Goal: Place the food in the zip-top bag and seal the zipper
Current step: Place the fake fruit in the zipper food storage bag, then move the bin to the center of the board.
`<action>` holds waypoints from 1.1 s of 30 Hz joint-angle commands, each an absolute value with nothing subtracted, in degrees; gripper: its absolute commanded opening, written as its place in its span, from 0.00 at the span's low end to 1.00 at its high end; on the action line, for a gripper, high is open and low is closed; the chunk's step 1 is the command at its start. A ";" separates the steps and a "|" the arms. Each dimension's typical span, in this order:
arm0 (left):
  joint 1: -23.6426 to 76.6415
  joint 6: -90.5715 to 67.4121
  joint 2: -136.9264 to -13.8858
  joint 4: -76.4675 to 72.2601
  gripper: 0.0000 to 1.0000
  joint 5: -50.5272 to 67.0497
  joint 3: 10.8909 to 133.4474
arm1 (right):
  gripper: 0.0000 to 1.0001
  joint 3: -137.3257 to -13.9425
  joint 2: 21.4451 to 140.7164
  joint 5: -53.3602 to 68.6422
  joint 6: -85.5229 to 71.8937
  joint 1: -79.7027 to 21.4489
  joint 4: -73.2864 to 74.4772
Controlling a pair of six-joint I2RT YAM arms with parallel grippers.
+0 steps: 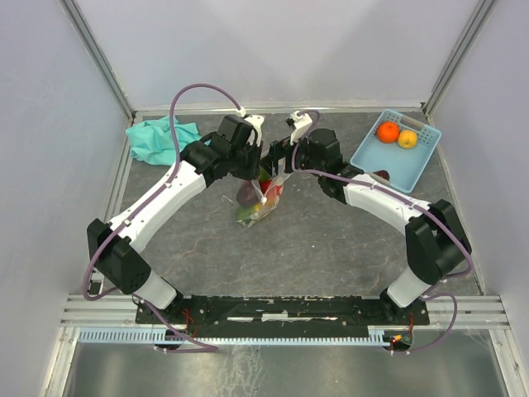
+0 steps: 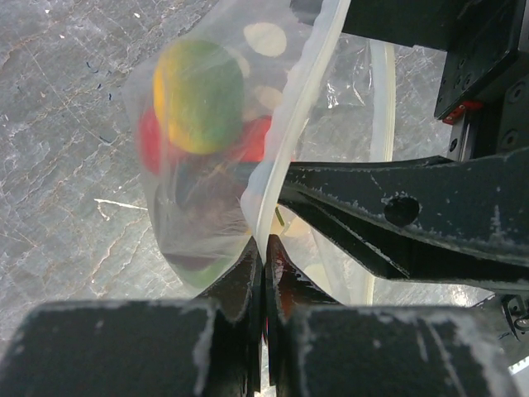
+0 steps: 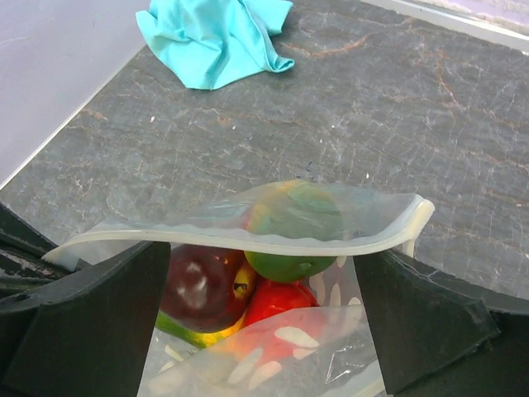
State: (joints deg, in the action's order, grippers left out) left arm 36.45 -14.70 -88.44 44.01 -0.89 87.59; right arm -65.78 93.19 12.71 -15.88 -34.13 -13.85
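The zip-top bag (image 1: 266, 203) hangs between both grippers at the table's centre, its mouth open. Inside are a dark maroon fruit (image 3: 202, 285), a green fruit (image 3: 297, 260), a red fruit (image 3: 281, 302) and a yellow-green one (image 2: 198, 95). My left gripper (image 2: 264, 248) is shut on the whitish zipper (image 2: 285, 141) at the bag's edge; it also shows in the top view (image 1: 263, 176). My right gripper (image 3: 264, 252) is open, its fingers (image 3: 83, 322) wide apart on either side of the bag mouth, with the zip strip (image 3: 248, 242) running across between them.
A light-blue basket (image 1: 417, 161) at the back right holds an orange fruit (image 1: 388, 131) and a yellow fruit (image 1: 407, 139). A teal cloth (image 1: 157, 136) lies at the back left, also in the right wrist view (image 3: 215, 37). Walls enclose the table.
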 commanded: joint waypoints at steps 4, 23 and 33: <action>36.31 -15.91 -85.79 41.84 0.03 -0.87 86.79 | 0.99 -69.10 86.43 10.26 -15.35 -34.26 -8.69; 36.30 -14.02 -84.26 43.06 0.03 -4.46 86.05 | 0.99 -72.89 78.94 5.00 -1.70 -20.37 27.01; 36.35 -13.51 -84.32 43.33 0.03 -4.50 86.30 | 0.99 -76.35 92.05 2.13 0.72 -7.92 29.79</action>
